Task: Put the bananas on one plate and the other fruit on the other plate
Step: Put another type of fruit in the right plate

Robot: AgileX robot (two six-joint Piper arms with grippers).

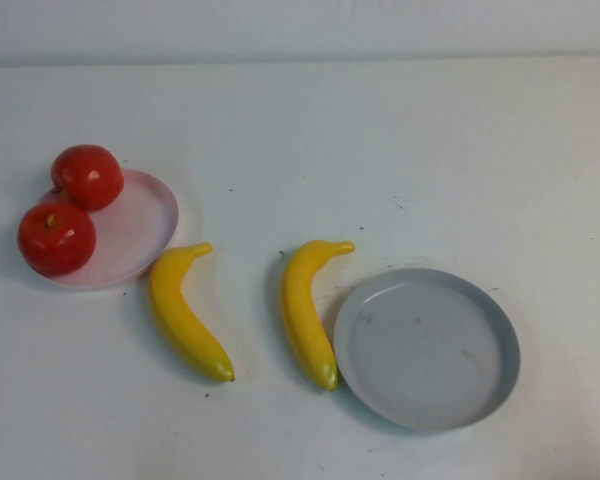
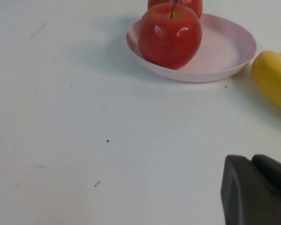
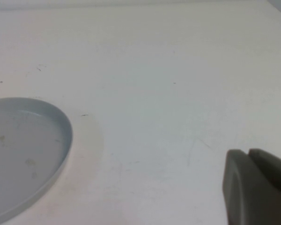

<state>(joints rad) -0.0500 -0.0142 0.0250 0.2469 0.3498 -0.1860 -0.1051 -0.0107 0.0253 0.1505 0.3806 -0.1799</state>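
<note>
Your left gripper [image 2: 256,187] sits low over bare bench at the near left, fingers pressed together and holding nothing. Ahead of it, near, is the pale pink plate [image 2: 225,51] with both red apples: the nearer apple [image 2: 170,35] sits on the plate's near rim, the farther apple [image 2: 175,3] just behind it and touching it. Off to that gripper's inner side, just past the pink plate's rim, lies the left banana [image 2: 273,77] on the bench.

Your right gripper [image 3: 257,187] is likewise closed and empty, low over the bench at the near right. The grey plate [image 3: 23,154] lies toward its inner side, close, and holds nothing.

So the apple half looks done; the banana half is not started. Both bananas lie on the white bench [image 1: 400,150] between the plates. The right banana [image 1: 308,310] lies against the grey plate's [image 1: 430,350] rim; the other banana [image 1: 185,315] lies just beside the pink plate [image 1: 140,235].

Room is generous: the bench beyond and in front of the fruit is open, and the bananas are apart from each other. Mind the rims, since each banana lies tight to a plate, and the nearer apple [image 1: 56,237] overhangs its rim.
</note>
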